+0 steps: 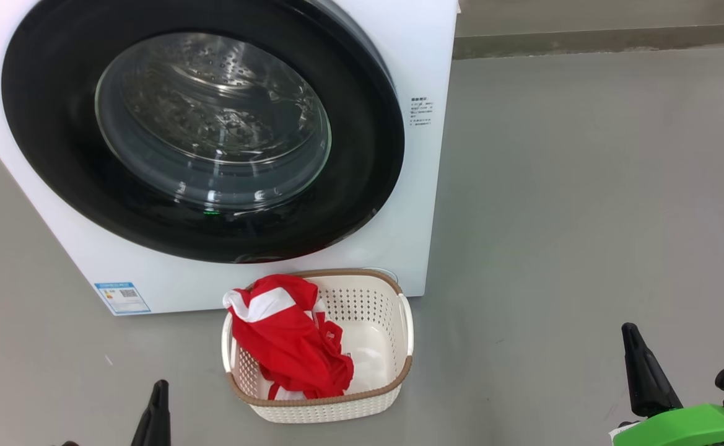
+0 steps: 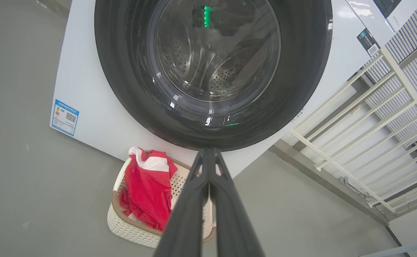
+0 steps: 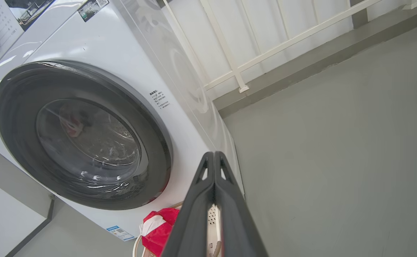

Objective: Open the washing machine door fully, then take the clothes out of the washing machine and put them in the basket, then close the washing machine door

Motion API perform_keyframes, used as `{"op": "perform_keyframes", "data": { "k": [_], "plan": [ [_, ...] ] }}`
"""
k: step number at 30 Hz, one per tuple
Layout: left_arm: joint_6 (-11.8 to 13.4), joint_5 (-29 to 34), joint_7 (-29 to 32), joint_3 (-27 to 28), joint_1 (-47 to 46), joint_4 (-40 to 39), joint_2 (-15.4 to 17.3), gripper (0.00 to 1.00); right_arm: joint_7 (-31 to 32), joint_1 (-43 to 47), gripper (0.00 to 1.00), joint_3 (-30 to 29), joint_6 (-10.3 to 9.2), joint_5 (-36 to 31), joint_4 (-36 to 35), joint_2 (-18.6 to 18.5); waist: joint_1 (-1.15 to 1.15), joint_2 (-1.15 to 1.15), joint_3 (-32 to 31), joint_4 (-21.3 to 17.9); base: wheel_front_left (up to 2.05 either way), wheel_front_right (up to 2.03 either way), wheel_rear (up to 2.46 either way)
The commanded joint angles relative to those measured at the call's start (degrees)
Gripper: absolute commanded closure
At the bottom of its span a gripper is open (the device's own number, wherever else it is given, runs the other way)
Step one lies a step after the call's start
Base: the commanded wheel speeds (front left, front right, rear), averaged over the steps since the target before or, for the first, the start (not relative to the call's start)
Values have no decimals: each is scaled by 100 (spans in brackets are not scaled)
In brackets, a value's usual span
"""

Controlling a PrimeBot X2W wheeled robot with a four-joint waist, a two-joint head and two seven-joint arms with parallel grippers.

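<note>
Dark slim fingers of left end effector pressed together, empty, pointing at door's lower rim. Glossy black-rimmed washing machine door shut flush on white washing machine; perforated steel drum behind bulging glass. Soft red-white clothes heaped in cream perforated basket, left side, on grey floor just before machine. Right end effector clenched, empty, well right of basket.

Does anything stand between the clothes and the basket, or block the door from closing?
Nothing visible does. The clothes already lie in the basket, draped over its left rim, and the washing machine door looks closed. The left gripper and right gripper are shut, touching neither.
</note>
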Motion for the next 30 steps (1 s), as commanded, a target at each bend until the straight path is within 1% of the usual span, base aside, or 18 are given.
{"op": "perform_keyframes", "data": {
  "k": [1, 30],
  "plan": [
    [-33, -186, 32, 99, -271, -102, 82, 100, 58, -285, 100, 23, -8, 261, -112, -92, -1, 0, 5, 3, 0, 0, 0],
    [-56, -1970, 509, 176, -550, 64, 119, 100, 552, -563, 100, 24, -13, 2163, 57, -133, -1, 0, 74, 53, 0, 0, 0]
  ]
}}
